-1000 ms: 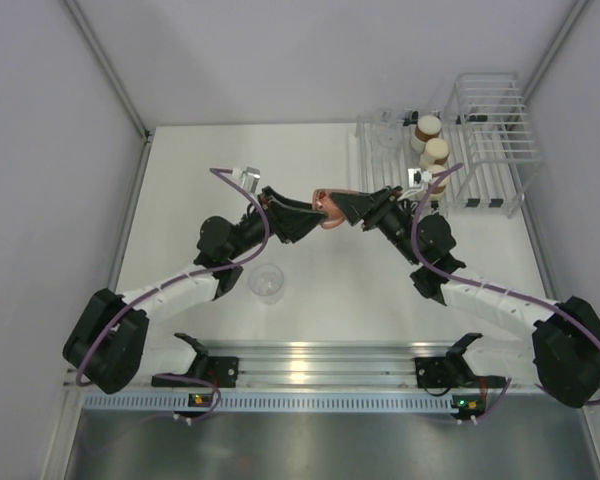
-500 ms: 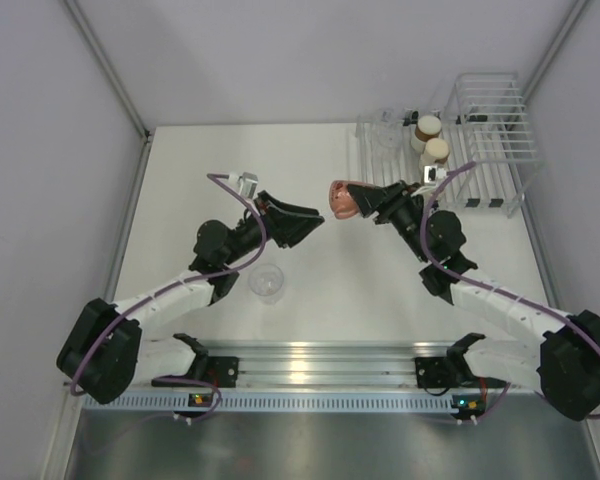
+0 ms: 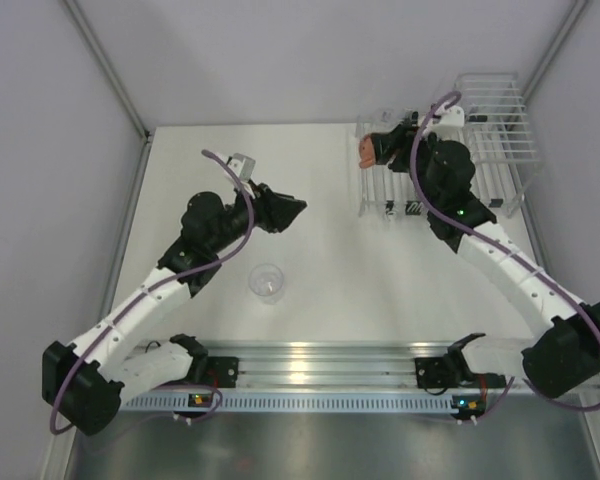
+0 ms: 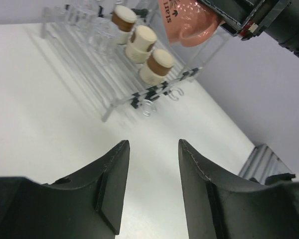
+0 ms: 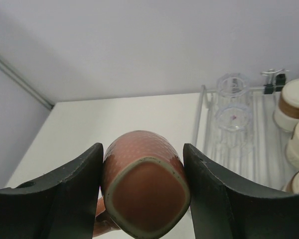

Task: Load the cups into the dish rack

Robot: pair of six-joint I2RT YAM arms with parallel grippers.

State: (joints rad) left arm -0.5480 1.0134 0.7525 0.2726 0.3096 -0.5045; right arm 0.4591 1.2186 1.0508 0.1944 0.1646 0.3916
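Salmon-orange cup point(image 5: 145, 191) is being gripped between the right pincer's point(image 5: 142, 154) fingers, long axis lying along them, base toward the wrist; dish rack point(image 5: 199, 117) just ahead-right. Left pincer point(image 4: 152, 149) is being held half-open, empty.

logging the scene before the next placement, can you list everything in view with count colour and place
brown cups: three, brown with cream bases, in a row on the dish rack's flat part
racked clear cups: two, clear, on the rack beside the brown row
loose clear cup: one, clear, on the table near the left arm
salmon cup: one, salmon-orange, in the air by the rack's left edge
dish rack: one, white wire, far right of the table
table: one, white, under everything
left gripper: one, black, open and empty, above the table
right gripper: one, black, shut on the salmon cup
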